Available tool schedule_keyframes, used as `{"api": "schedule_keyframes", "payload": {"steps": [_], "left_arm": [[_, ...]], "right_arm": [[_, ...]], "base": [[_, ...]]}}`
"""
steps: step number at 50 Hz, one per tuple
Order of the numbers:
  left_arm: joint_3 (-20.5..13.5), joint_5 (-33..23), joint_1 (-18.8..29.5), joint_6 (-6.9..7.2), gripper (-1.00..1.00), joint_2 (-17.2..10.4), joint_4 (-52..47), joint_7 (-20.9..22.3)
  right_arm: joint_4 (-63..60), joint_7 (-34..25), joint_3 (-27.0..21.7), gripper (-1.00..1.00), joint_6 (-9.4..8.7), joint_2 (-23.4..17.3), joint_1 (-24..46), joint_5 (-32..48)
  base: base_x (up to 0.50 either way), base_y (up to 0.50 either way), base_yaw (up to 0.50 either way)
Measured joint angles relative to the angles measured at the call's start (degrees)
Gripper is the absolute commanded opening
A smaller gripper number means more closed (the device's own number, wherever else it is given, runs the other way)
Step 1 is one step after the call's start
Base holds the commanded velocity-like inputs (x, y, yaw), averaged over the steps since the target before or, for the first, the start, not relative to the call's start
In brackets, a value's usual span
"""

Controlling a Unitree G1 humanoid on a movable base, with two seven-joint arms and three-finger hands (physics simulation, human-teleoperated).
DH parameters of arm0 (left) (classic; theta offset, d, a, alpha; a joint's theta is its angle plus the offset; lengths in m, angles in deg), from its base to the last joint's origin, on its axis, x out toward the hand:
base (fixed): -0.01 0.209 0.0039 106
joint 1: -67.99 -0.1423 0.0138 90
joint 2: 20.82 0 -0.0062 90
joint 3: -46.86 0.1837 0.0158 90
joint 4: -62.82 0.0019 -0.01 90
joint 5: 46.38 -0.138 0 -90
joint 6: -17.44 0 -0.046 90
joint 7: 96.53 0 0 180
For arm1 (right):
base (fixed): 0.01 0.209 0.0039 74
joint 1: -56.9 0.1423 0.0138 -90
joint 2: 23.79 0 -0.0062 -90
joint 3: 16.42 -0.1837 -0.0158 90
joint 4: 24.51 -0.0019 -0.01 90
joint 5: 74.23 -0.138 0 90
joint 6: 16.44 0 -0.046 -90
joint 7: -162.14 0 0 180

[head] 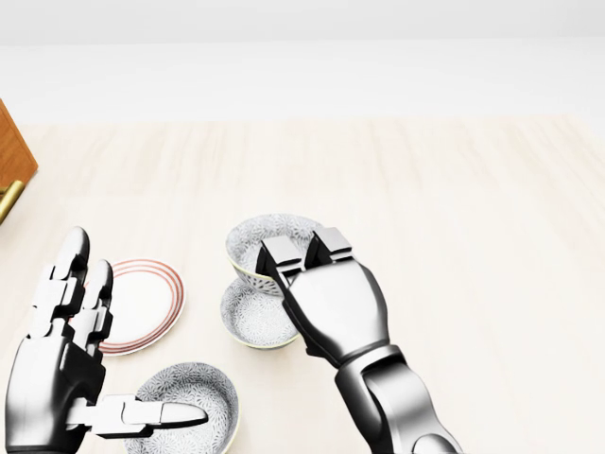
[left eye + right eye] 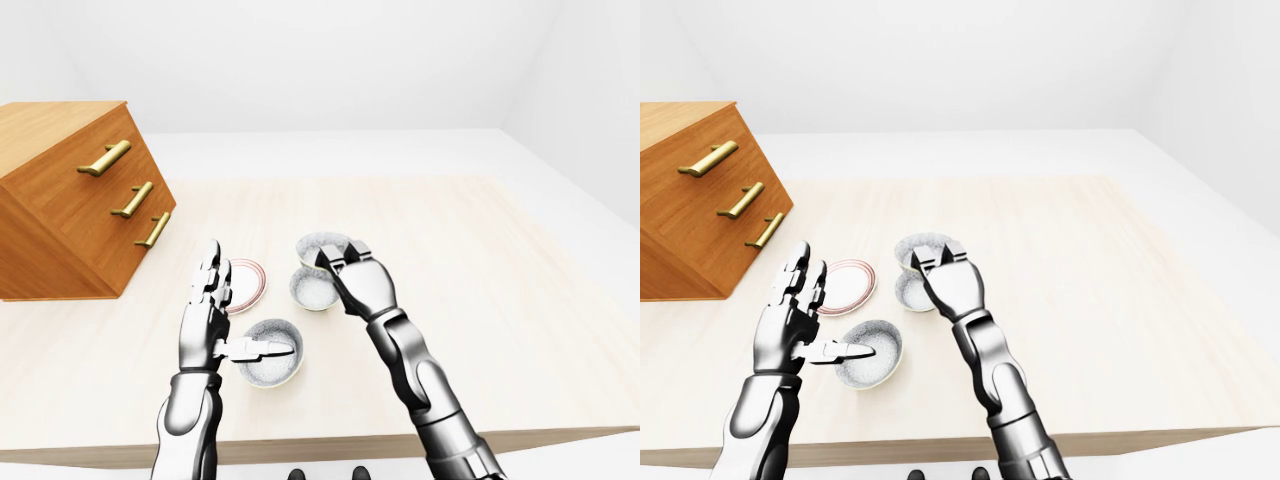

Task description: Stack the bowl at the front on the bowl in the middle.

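The carried bowl (image 1: 267,244) was pinched at its rim in my right hand (image 1: 304,257), raised off the surface (image 1: 473,208), hanging just above the middle bowl (image 1: 253,322) and overlapping its upper edge in the head view.

Working left to right: my left hand (image 1: 66,364) stood idle with fingers spread, gripping nothing, its thumb over a third bowl (image 1: 194,402), the red-ringed plate (image 1: 142,303) just beyond its fingertips. To the right of it, the right arm reached up from the bottom of the view, back of the hand toward the camera, fingers curled over the rim.

My worry: the held bowl looked tilted and offset from the middle bowl, so letting go here could land it rim-on-rim, tipping it or shoving the lower bowl aside.
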Motion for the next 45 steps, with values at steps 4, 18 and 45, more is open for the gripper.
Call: {"api": "schedule_keyframes", "payload": {"steps": [4, 18, 45], "left_arm": [[0.0, -0.1, 0.0, -0.11, 1.00, 0.0, 0.1, 0.0], [-0.1, 0.0, 0.0, -0.37, 1.00, -0.1, 0.4, 0.3], [-0.5, 0.2, -0.3, -0.70, 1.00, 0.0, 0.3, 0.7]], "right_arm": [[0.8, 1.8, 0.7, -1.00, 0.00, 0.4, -0.5, 1.0], [7.6, 9.8, 2.4, -1.00, 0.00, 1.5, -0.2, 4.1], [19.7, 18.2, 3.1, -1.00, 0.01, 3.0, 2.7, 6.5]], "base": [[0.00, 0.00, 0.00], [0.00, 0.00, 0.00], [0.00, 0.00, 0.00]]}}
